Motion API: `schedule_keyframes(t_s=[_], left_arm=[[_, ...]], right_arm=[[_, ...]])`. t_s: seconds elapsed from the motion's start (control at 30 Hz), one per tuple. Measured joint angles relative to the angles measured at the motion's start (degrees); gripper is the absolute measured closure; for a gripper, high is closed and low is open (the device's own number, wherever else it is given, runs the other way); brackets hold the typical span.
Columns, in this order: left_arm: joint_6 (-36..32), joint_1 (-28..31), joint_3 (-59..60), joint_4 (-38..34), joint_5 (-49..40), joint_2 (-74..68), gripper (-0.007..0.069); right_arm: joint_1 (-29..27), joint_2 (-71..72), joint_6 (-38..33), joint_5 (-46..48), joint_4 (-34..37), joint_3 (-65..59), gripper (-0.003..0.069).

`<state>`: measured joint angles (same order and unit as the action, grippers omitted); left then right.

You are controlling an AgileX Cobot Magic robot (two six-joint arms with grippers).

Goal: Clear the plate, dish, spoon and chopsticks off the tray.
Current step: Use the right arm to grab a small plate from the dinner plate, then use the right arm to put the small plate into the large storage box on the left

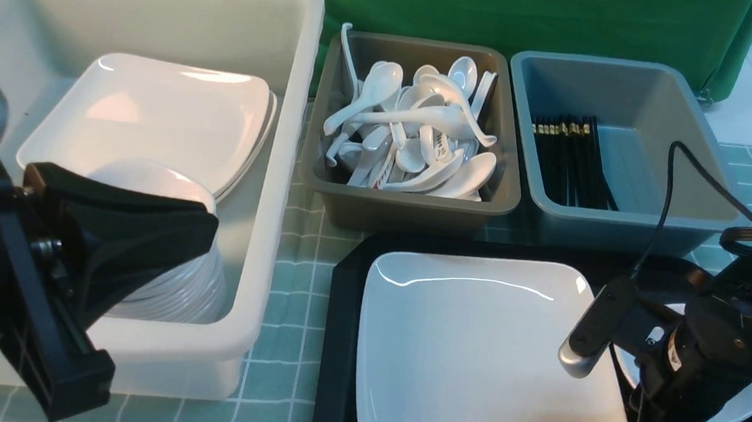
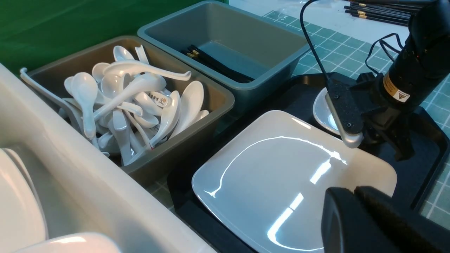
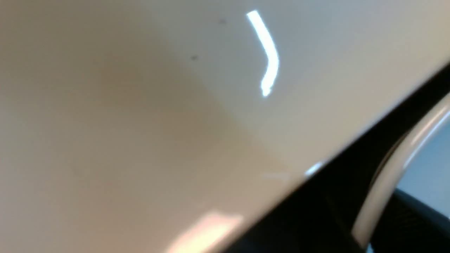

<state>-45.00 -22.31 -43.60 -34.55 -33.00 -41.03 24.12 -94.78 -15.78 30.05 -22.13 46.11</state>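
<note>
The white square plate (image 1: 479, 353) (image 2: 281, 179) lies on the black tray (image 1: 339, 342), filling its left and middle. It also fills most of the right wrist view (image 3: 140, 105). The small white dish (image 1: 739, 409) (image 2: 321, 112) sits at the tray's right end, largely behind my right arm. My right gripper (image 2: 402, 149) points down beside it; the dish rim (image 3: 397, 175) runs next to a dark finger (image 3: 415, 225), and I cannot tell if it is gripped. My left gripper (image 1: 210, 225) (image 2: 353, 191) is shut and empty, hovering at the left by the white tub. No spoon or chopsticks are in view on the tray.
A big white tub (image 1: 286, 164) at the left holds square plates and stacked dishes. Behind the tray, a brown-grey tub (image 1: 409, 210) holds several white spoons, and a blue-grey tub (image 1: 624, 217) holds black chopsticks. More black sticks (image 2: 379, 12) lie on the table far beyond the right arm.
</note>
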Motion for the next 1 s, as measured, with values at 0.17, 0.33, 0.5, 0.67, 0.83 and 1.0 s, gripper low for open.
schedule_keyframes(t_s=[0.17,0.33,0.5,0.67,0.83,1.0], left_arm=[[-0.51,0.0,0.0,0.02,-0.17,0.08,0.0608],[-0.23,0.0,0.0,2.06,-0.17,0.42,0.0608],[13.22,0.0,-1.31,15.23,-1.43,5.29,0.0608],[30.25,0.0,-3.54,30.36,-6.17,13.82,0.0608],[40.92,0.0,-4.01,40.95,-15.54,25.28,0.0608],[41.85,0.0,-4.06,41.79,-18.16,29.58,0.0608]], right_arm=[[3.04,6.33,2.11,12.81,0.97,4.94,0.0593],[8.7,14.86,6.99,23.31,1.9,16.75,0.0598],[20.24,14.85,2.66,19.98,8.51,33.54,0.0598],[29.13,7.81,-5.88,12.45,10.33,43.26,0.0598],[35.7,-6.98,-16.68,6.59,11.1,55.72,0.0598],[37.31,-18.15,-18.16,6.49,11.1,64.89,0.0598]])
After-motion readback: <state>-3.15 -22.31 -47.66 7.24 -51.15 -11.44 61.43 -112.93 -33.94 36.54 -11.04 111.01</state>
